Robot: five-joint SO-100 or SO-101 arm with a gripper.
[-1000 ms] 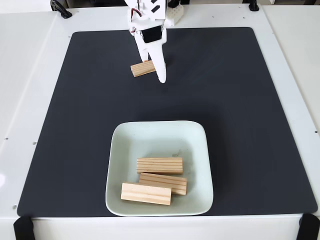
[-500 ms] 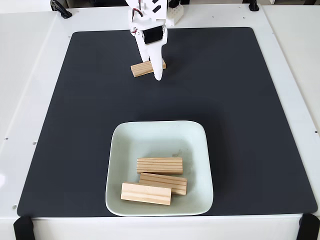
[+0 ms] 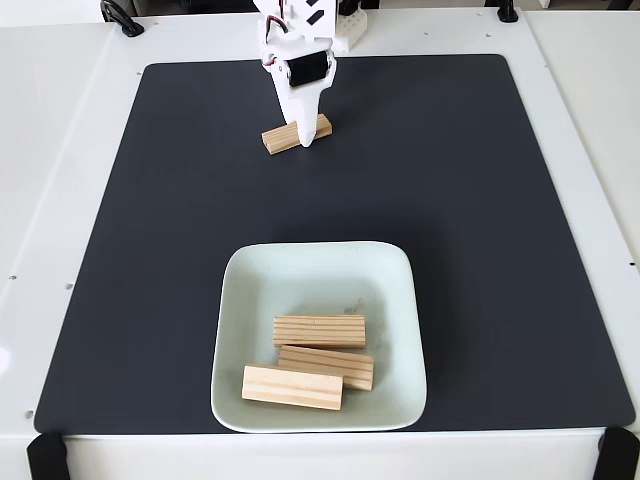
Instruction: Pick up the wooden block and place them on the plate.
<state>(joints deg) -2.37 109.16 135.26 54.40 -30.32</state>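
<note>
One wooden block [image 3: 280,137] lies slightly askew on the black mat near the top of the fixed view. My white gripper [image 3: 307,138] reaches down across the middle of it, and one finger [image 3: 306,120] covers the block's centre with its tip at the near edge. A second finger is partly hidden behind the first, and the jaws are closed on the block. Lower down sits the pale mint square plate [image 3: 318,272]. It holds three more wooden blocks: one in the middle [image 3: 319,331], one just below it [image 3: 326,366], and one at the front left [image 3: 292,387].
The black mat [image 3: 500,250] covers most of the white table [image 3: 60,200], with open mat left and right of the plate. The arm's base [image 3: 335,25] stands at the top edge. Black clamps sit at the table's corners.
The gripper's fingertip has drawn back from the mat in front of the block to lie over the block's middle. The block and the plate's contents have not moved.
</note>
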